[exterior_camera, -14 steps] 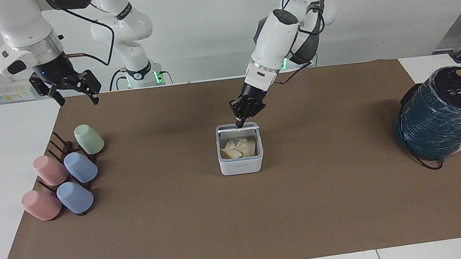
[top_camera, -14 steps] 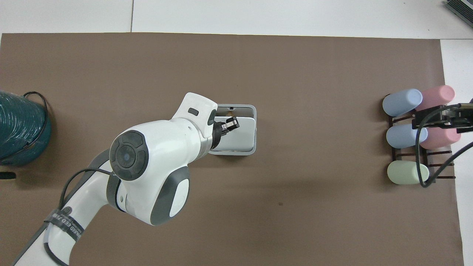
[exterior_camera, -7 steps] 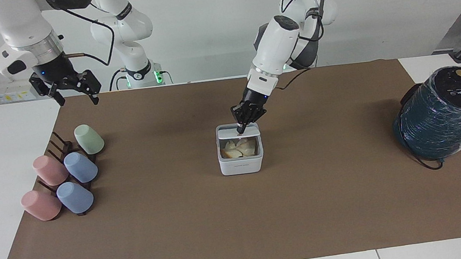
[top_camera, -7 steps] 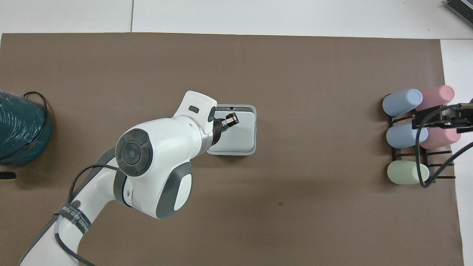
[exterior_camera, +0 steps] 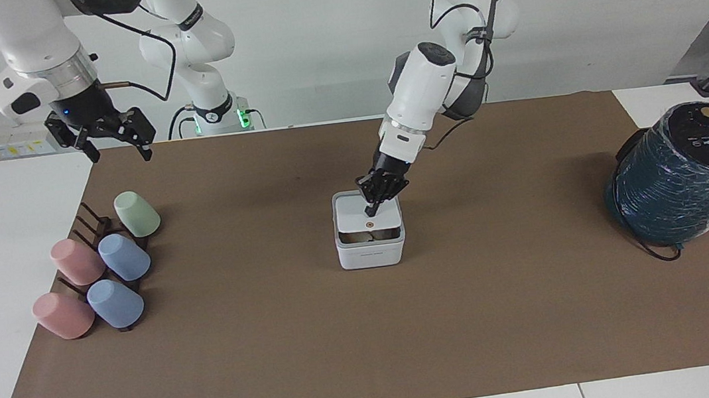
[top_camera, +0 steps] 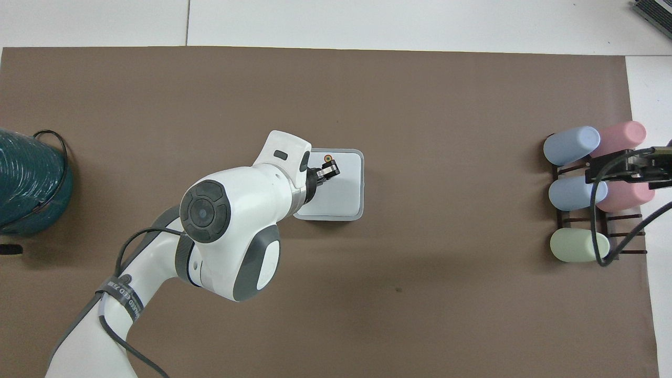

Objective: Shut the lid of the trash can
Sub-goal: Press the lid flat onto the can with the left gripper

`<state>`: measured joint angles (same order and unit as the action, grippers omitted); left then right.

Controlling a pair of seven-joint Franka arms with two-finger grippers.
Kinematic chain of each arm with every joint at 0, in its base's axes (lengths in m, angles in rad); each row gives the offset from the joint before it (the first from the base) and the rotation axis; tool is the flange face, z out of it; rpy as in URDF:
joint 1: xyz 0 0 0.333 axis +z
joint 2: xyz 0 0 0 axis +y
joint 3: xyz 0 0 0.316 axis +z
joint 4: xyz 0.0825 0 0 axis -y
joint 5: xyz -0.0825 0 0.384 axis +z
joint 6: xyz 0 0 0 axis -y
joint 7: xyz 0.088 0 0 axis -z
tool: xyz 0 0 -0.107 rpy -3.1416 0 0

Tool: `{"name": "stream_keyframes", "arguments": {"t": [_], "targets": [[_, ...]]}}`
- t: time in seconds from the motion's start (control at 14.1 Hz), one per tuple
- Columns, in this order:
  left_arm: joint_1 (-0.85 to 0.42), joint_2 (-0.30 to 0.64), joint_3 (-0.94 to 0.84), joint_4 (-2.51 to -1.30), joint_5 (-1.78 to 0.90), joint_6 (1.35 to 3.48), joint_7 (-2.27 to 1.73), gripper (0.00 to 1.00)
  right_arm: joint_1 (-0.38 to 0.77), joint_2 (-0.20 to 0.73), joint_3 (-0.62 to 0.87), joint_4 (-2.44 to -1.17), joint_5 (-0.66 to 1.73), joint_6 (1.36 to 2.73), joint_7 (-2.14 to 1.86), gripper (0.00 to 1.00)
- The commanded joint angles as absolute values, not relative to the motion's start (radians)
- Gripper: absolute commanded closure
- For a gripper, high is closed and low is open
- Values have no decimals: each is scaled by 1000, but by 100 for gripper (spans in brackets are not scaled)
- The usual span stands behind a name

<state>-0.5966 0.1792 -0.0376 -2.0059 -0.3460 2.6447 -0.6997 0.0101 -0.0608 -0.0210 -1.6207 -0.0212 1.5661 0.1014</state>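
Facing view: trash can (exterior_camera: pixel 370 245) sits mid-worktop on the brown mat (exterior_camera: pixel 371 344). Lid (exterior_camera: pixel 366 214) is nearly flat, with a thin dark gap showing at its 6 o'clock edge. Left pincer (exterior_camera: pixel 370 211) is clenched, holding nothing, tip pressing the lid top at about 12 o'clock of the orange dot (exterior_camera: pixel 369 225). Right pincer (exterior_camera: pixel 114 138) waits in the air over the mat's edge, fingers spread.

Overhead view: lid (top_camera: pixel 341 189) covers the can; left pincer (top_camera: pixel 331 170) at 6 o'clock of the dot (top_camera: pixel 328 157). Judgement: light, stiff plastic panel, slick; don't grasp, push down near the free edge by the dot. The can is light and may skid.
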Motion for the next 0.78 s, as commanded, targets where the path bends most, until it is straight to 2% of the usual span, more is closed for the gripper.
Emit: {"name": "stream_keyframes", "arguments": {"t": [0.0, 0.71], "targets": [[-594, 202, -41, -2005, -367, 2669, -696, 100, 6, -81, -17, -1641, -23, 1571, 81, 0], [-601, 244, -41, -2008, -367, 2703, -690, 100, 6, -81, -17, -1641, -23, 1571, 81, 0]]}}
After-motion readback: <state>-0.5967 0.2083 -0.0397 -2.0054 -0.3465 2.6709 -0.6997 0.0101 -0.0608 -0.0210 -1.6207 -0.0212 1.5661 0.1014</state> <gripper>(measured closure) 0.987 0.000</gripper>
